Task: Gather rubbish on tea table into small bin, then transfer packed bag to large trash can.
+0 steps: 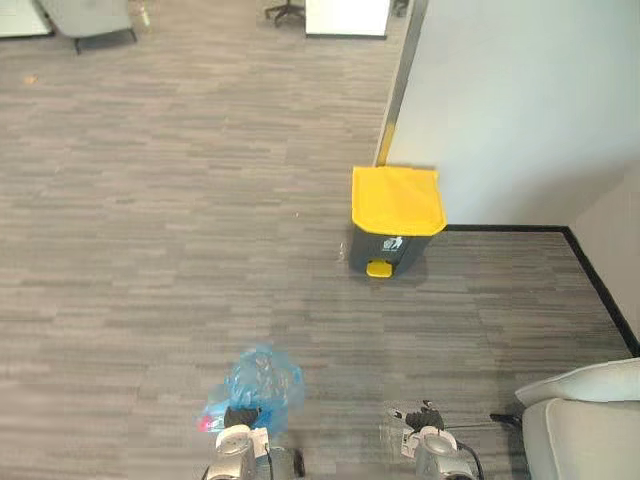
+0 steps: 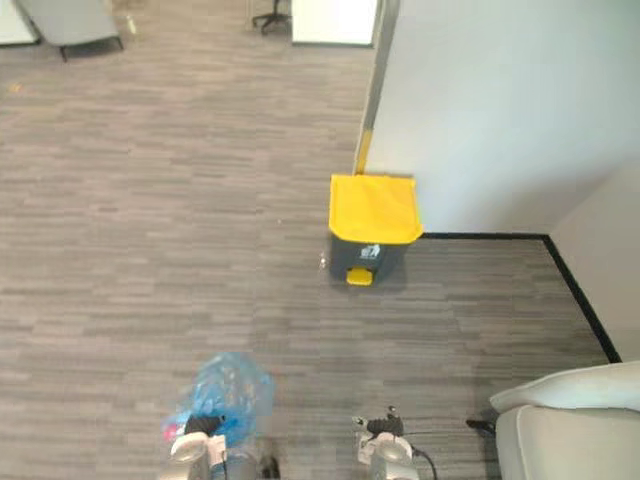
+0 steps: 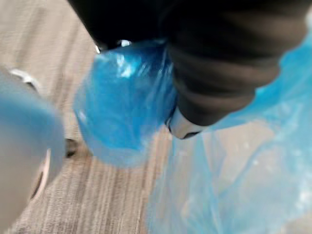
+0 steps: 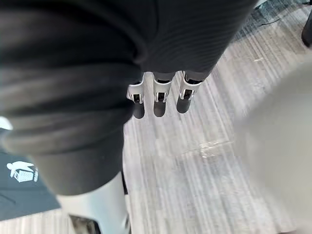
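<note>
Fingers of the left hand [image 1: 241, 416] are clenched on a crumpled translucent blue plastic bag [image 1: 265, 378], held low over the near edge of the grey striped carpet floor [image 1: 150, 250]. The right hand [image 1: 425, 415] hangs level with it, well apart, its fingers [image 4: 159, 102] straight and released, grasping nothing. Farther off, a grey pedal trash can [image 1: 397, 205] with a closed yellow lid stands against the white wall [image 1: 520, 100]. A pale cushion [image 1: 585, 385] lies at the near right corner.

Thin, crinkled, translucent blue plastic bag [image 1: 262, 383], glossy. Smooth matt plastic bin [image 1: 395, 215]. Matt grey streaked carpet-like floor [image 1: 150, 220].
</note>
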You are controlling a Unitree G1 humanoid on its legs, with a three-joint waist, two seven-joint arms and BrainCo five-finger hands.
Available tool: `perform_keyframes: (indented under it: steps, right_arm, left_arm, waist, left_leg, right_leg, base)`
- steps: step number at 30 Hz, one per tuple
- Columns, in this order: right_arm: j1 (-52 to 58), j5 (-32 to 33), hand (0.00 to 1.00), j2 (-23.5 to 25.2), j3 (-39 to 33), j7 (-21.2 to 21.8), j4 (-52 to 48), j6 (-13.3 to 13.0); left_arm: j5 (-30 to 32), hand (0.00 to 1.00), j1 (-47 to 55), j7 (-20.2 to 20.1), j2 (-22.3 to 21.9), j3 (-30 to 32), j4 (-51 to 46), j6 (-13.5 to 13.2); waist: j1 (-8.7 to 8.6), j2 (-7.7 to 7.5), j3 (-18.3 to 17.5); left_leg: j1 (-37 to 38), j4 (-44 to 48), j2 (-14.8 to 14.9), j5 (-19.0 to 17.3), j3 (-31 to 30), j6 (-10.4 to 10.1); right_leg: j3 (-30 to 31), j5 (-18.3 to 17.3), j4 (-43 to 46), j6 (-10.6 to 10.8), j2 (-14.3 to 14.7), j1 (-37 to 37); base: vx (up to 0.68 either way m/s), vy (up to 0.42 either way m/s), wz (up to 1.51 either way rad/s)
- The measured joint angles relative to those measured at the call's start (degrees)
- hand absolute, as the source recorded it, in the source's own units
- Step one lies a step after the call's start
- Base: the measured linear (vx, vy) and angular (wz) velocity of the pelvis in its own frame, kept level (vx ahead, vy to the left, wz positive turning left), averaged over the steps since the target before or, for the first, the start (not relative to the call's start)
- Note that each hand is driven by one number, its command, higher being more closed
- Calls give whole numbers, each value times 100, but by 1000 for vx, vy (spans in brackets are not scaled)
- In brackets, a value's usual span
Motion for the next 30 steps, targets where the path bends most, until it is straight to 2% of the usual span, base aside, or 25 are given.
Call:
perform_keyframes:
  steps: [1,2,4,5,6,7,8,10,11,12,13,14,15,16,17,18,20,21,22,23,24,26,28,29,30]
  right_arm:
    - [1,-3,0,1,5,1,-23,2]
    - [-59,-3,0,2,-6,2,-26,1]
    - [-69,-3,0,2,-87,4,-9,-3]
    - [-119,-5,0,2,-111,3,10,-10]
    - [-124,-10,0,2,-129,6,95,-19]
    - [-163,9,0,-7,-154,35,140,-30]
    - [-331,-63,0,-137,-234,38,268,-38]
    - [-410,-178,0,-151,-360,31,384,-38]
    - [-401,-184,0,-145,-429,34,375,-36]
    - [-348,-183,0,-151,-428,31,363,-36]
    - [-287,-182,0,-153,-408,30,354,-26]
    - [-265,-182,0,-154,-379,28,351,-25]
    - [-255,-177,0,-157,-223,19,357,-12]
    - [-267,-172,0,-138,-89,22,361,4]
    - [-268,-172,0,-121,-75,25,363,8]
    - [-257,-166,0,-63,-81,21,364,13]
    - [-218,-161,0,-15,-87,21,364,14]
    - [-210,-161,0,-5,-91,19,357,15]
    - [-205,-160,0,-13,-92,19,351,14]
    - [-143,-159,0,-33,-94,24,358,16]
    - [-114,-164,0,8,-83,30,359,19]
    - [-101,-167,0,19,-112,35,365,39]
    - [-100,-171,0,28,-108,42,362,45]
    - [-103,-178,0,35,-82,61,357,38]
    - [-72,-184,0,25,-84,81,353,43]
  left_arm:
    - [2,100,-4,1,8,0,18,4]
    - [3,100,-15,-2,30,1,40,6]
    - [5,100,-14,-4,22,-1,105,0]
    - [7,100,-13,-9,28,-4,165,-2]
    - [10,100,-7,-16,83,-35,223,-9]
    - [12,100,-32,-20,114,-49,305,-17]
    - [16,100,-107,-24,103,-93,373,-12]
    - [24,100,-96,-58,52,-64,396,-19]
    - [25,100,-78,-122,38,-30,414,-15]
    - [25,100,-89,-140,16,4,392,-18]
    - [24,100,-112,-141,-64,64,285,-19]
    - [24,100,-107,-141,-95,99,222,-22]
    - [25,100,-77,-160,-114,92,164,-38]
    - [24,100,-52,-157,-118,119,123,-34]
    - [23,100,-55,-157,-118,111,77,-34]
    - [22,100,-46,-156,-118,110,0,-34]
    - [21,100,-49,-155,-116,107,-66,-43]
    - [22,100,-49,-154,-118,99,-80,-46]
    - [22,100,-49,-154,-125,95,-72,-44]
    - [20,100,-64,-150,-134,107,-40,-48]
    - [20,100,-78,-130,-103,108,-43,-55]
    - [17,100,-89,-135,-119,96,44,-46]
    - [15,100,-90,-130,-91,99,85,-44]
    - [15,100,-49,-127,-75,103,123,-38]
    - [13,100,-30,-126,-61,96,131,-34]
  waist:
    - [-5,-7,-3]
    - [-30,-19,-1]
    - [-101,-18,2]
    - [-140,-25,5]
    - [-187,-91,20]
    - [-233,-162,55]
    - [-205,70,111]
    - [-206,176,158]
    - [-215,208,148]
    - [-241,209,139]
    - [-243,212,136]
    - [-226,218,133]
    - [-198,252,123]
    - [-197,278,114]
    - [-178,267,117]
    - [-112,228,115]
    - [-5,170,131]
    - [10,181,125]
    - [7,218,99]
    - [42,164,11]
    - [-6,42,-91]
    - [69,-69,-142]
    - [71,-72,-134]
    - [80,-44,-121]
    - [54,-44,-116]
  left_leg:
    - [128,-100,3,-20,22,-25]
    - [408,-313,18,-20,52,-36]
    - [686,-497,69,-19,51,-39]
    - [842,-645,83,-19,7,-39]
    - [972,-772,13,-44,-89,-104]
    - [1077,-820,-68,-75,-293,-152]
    - [1116,-837,105,-96,-595,-224]
    - [1118,-583,222,-88,-824,-241]
    - [1008,-227,308,-77,-876,-260]
    - [669,638,433,-37,-995,-348]
    - [186,1786,597,224,-1132,-755]
    - [-24,2293,657,435,-1195,-874]
    - [-500,3316,814,572,-1249,-968]
    - [-853,3746,908,349,-1234,-861]
    - [-973,3761,910,210,-1194,-789]
    - [-1179,3509,911,-2,-971,-618]
    - [-1316,2360,802,-143,-788,-524]
    - [-1392,1375,689,4,-846,-490]
    - [-1424,942,654,191,-904,-490]
    - [-1359,583,499,753,-897,-490]
    - [-1271,405,303,744,-847,-416]
    - [-1131,377,164,634,-613,-246]
    - [-848,174,64,598,-523,-186]
    - [-501,-128,8,567,-439,-136]
    - [-250,-313,-41,537,-392,-95]
  right_leg:
    - [-181,-75,-18,-52,-11,-191]
    - [-648,-272,-377,-199,-18,-450]
    - [-1187,-315,-1182,-275,33,-552]
    - [-1378,-148,-2017,-364,136,-564]
    - [-1340,310,-3023,-375,269,-480]
    - [-1288,519,-3257,-674,326,-468]
    - [-1324,488,-3265,-698,497,-358]
    - [-1323,147,-3194,-722,617,-313]
    - [-1343,50,-3228,-746,673,-219]
    - [-1359,-19,-3401,-741,747,15]
    - [-1376,-24,-3631,-760,819,276]
    - [-1361,-40,-3725,-785,849,389]
    - [-1318,-90,-3935,-855,938,663]
    - [-1194,-131,-4128,-916,1030,920]
    - [-1131,-128,-4208,-914,1035,1039]
    - [-991,-88,-4354,-847,1013,1242]
    - [-719,-89,-4482,-777,925,1464]
    - [-564,-149,-4516,-591,843,1535]
    - [-512,-188,-4504,-501,831,1545]
    - [-261,-265,-4469,-305,749,1543]
    - [-239,-254,-4536,-279,575,1535]
    - [-157,-245,-4423,-245,380,1570]
    - [-84,-181,-4170,-154,295,1553]
    - [-16,-162,-3521,-123,254,1377]
    - [-4,-81,-2692,8,178,1038]
  base:
    - [374,-16,-24]
    - [328,-48,-4]
    - [304,-84,11]
    - [343,-149,29]
    - [358,-165,34]
    - [459,-204,9]
    - [379,-169,-17]
    - [334,-169,-28]
    - [316,-171,3]
    - [401,-188,15]
    - [405,-160,13]
    - [423,-90,-13]
    - [365,-3,-34]
    - [369,19,-43]
    - [361,44,-60]
    - [343,88,-77]
    - [345,145,-81]
    - [285,180,-55]
    - [353,254,-70]
    - [412,292,-33]
    - [345,241,-23]
    - [262,190,-13]
    - [242,192,-31]
    - [301,254,-34]
    - [213,179,-25]
